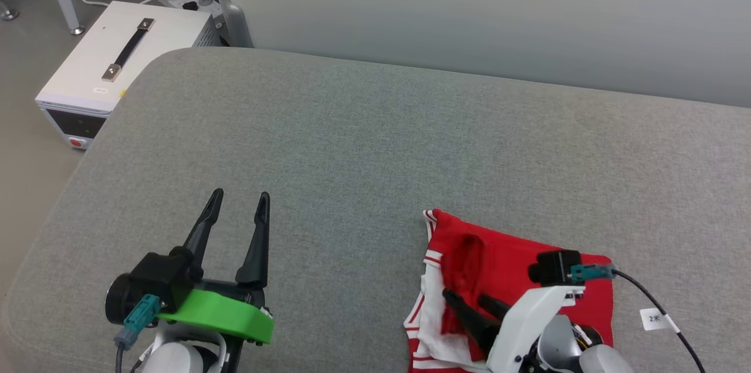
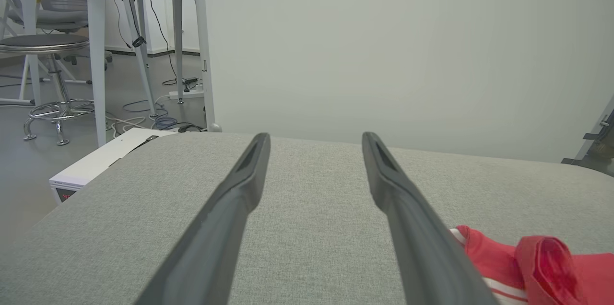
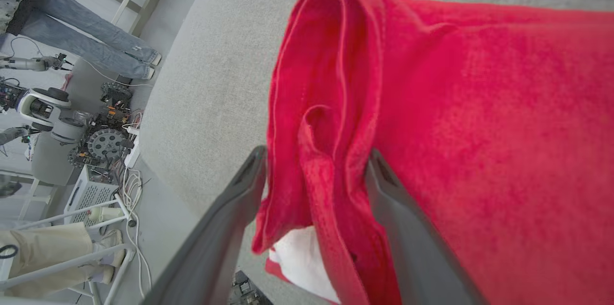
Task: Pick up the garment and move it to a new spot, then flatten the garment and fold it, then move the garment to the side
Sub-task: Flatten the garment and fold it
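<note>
Head view's got the garment (image 1: 510, 261) lying bunched on the near right of the grey bench (image 1: 375, 144), with white striped trim along its left edge. Right gripper (image 1: 463, 297) is spread wide, one finger either side of a raised red fold. Left gripper (image 1: 242, 194) hangs released over bare bench, well apart from it.

Long, tapered black jaws on both arms. Left wrist carries a bright green bracket (image 1: 220, 313), a black camera block (image 1: 161, 276) and a teal plug (image 1: 141, 311). Right wrist casing (image 1: 528, 317) is white; its black cable (image 1: 631, 278) bears a white tag (image 1: 654, 318).
</note>
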Robot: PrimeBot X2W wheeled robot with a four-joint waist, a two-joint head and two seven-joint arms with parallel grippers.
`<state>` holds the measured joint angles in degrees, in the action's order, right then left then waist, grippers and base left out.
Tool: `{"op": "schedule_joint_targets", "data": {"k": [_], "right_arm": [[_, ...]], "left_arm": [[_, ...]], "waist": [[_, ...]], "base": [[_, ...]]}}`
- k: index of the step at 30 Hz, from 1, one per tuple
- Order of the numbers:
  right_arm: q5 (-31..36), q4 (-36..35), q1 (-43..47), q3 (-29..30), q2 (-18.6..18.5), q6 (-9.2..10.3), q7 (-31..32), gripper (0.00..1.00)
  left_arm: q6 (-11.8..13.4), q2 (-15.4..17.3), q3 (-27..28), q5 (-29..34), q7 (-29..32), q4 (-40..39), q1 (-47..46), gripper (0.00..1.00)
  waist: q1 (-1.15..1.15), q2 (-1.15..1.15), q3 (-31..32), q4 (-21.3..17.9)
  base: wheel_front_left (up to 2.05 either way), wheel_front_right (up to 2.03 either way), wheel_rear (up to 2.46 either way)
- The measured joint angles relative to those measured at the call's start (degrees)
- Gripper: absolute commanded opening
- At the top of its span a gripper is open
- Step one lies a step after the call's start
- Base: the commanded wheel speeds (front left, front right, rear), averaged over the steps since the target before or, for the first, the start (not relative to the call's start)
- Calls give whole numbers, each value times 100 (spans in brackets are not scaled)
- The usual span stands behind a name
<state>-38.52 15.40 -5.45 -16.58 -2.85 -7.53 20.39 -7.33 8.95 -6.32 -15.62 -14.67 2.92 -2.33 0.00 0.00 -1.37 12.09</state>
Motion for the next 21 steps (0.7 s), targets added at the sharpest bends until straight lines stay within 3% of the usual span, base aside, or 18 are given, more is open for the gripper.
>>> {"op": "schedule_joint_targets", "data": {"k": [8, 12, 17, 21], "right_arm": [[-597, -576, -58, -621, 11, 0, 38, 100], [-525, -750, -118, -559, 19, 0, 59, 100], [428, -957, -473, -140, -119, 0, -14, 100], [1238, -1200, -784, -43, -778, 0, -369, 100]], "left_arm": [[0, 0, 4, 0, 0, 24, 2, 100], [0, 0, -7, 0, 0, 19, 5, 100], [0, -10, -42, -8, 0, -4, 20, 100], [0, -27, -80, -9, 0, -20, 23, 100]], "waist": [[0, 0, 118, -65], [0, 0, 153, -117], [0, 0, 175, -233], [0, 0, 172, -349]], "base": [[0, 0, 0], [0, 0, 0], [0, 0, 0], [0, 0, 0]]}}
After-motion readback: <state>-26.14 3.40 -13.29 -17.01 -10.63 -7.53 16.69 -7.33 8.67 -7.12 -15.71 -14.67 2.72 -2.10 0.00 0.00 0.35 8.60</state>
